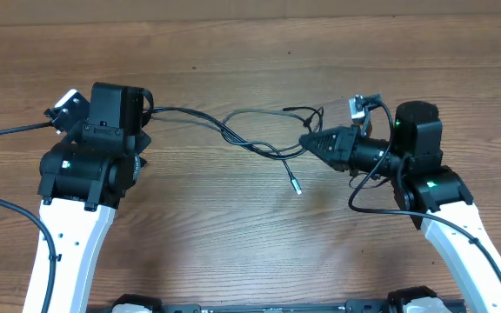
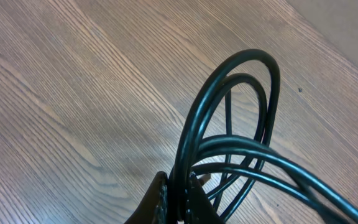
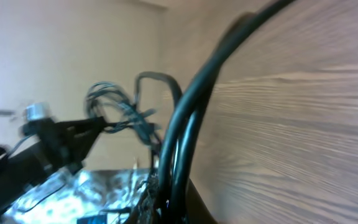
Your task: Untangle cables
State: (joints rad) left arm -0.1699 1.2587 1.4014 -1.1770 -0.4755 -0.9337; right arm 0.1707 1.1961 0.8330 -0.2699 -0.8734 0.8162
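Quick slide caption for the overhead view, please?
Tangled cables strung between the left pincer and right pincer, both shut on them.

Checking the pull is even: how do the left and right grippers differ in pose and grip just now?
The left gripper angles down at the table; the right gripper lies rolled sideways, pointing toward the left one. From overhead the left gripper hides under its wrist housing, the right gripper shows plainly. Both are shut on the cables.

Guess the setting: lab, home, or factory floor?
Probably a robotics lab bench, though little beyond the table shows: a bare wood-grain table, a left arm and right arm, and only cables strung between them.
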